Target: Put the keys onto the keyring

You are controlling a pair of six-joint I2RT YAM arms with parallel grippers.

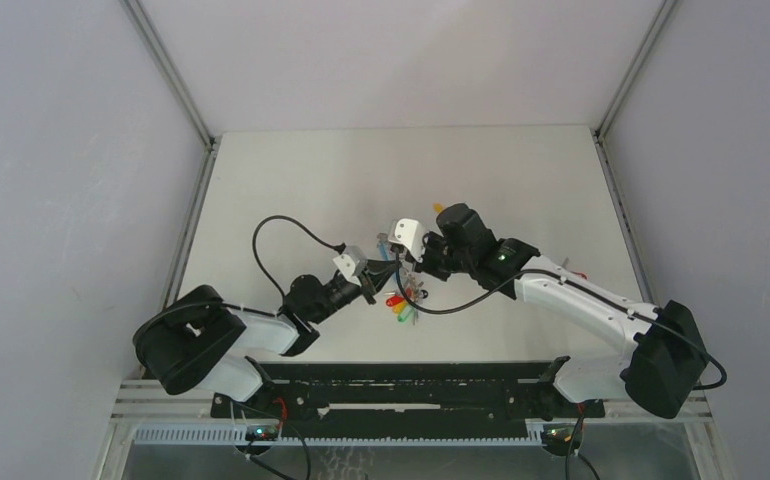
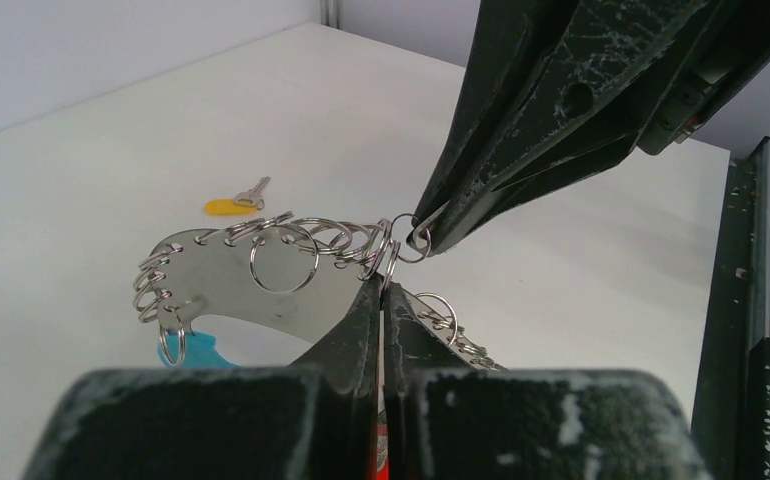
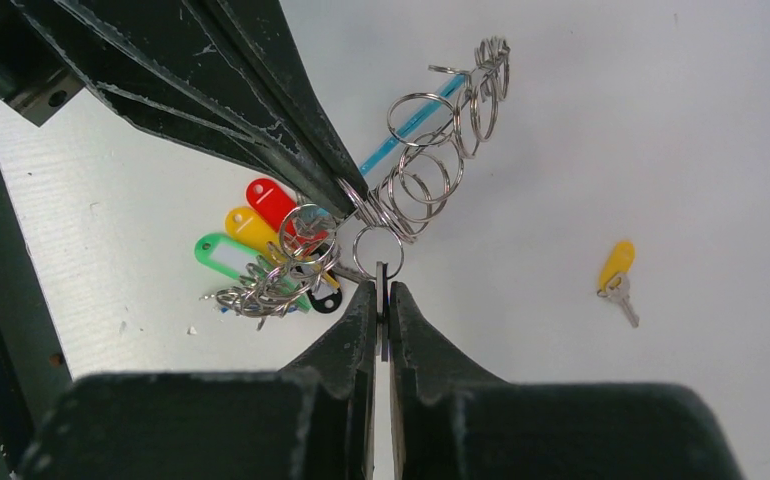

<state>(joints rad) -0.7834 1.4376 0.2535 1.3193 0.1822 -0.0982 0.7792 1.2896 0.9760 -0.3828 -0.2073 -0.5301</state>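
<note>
Right, the keyring [image 3: 416,175] is hanging from the left hand. It is showing as a curved shiny metal strip [image 2: 216,280] with a row of silver split rings threaded along its edge. A light-blue piece [image 2: 196,350] is poking out under it. A cluster of plastic tags [image 3: 251,228] in red, yellow, green and black is dangling just left of the right hand's tips.

The left hand [image 2: 382,285] is pressing its fingers together on the keyring, right in among the rings. The right hand [image 3: 382,272] is pinching a key with its head at one split ring, fingers together. The two hands' tips are almost meeting.

One loose key [image 3: 616,270], silver with a yellow tag, is lying flat on the table [image 3: 681,110]. It is well off to the right of the right hand, apart from the bunch.

Hard to make out:
- The left hand's own fingers are covering the near end of the strip in its wrist view.
- The overlapping rings are hiding exactly what the left tips are biting.
- I cannot tell whether the tags are touching the table.
- From the top view both hands are covering most of the bunch, with only some tags peeking out below.
- The tag windows are coming out too small to read.
</note>
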